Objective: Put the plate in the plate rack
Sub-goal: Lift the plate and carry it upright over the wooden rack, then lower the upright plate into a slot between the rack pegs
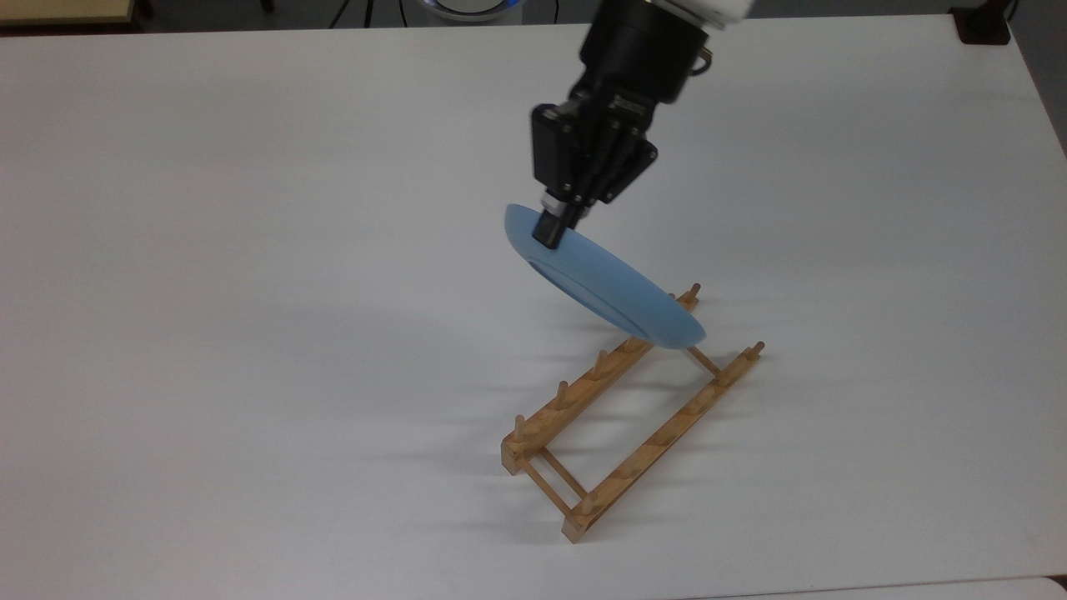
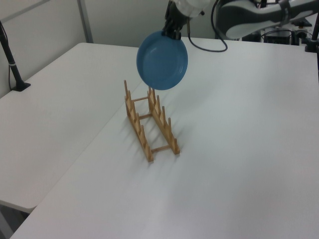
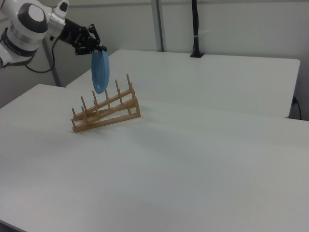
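Note:
My gripper (image 1: 554, 229) is shut on the top rim of the light-blue plate (image 1: 608, 287), which hangs in the air nearly on edge. In the top view the plate's lower edge lies over the far end of the wooden plate rack (image 1: 583, 392). In the left view the plate (image 2: 162, 60) hangs under the gripper (image 2: 173, 34), above the far pegs of the rack (image 2: 164, 128). Seen edge-on in the right view, the plate (image 3: 100, 71) stays above the rack (image 3: 106, 116) below the gripper (image 3: 98, 49). I cannot tell whether it touches a peg.
The rack lies on a white table (image 1: 250, 333) with nothing else near it. A second white table (image 2: 55, 109) adjoins on the left view's left, with a black clamped pole (image 2: 12, 59) on it. A black object (image 1: 984, 25) sits at the top view's far right corner.

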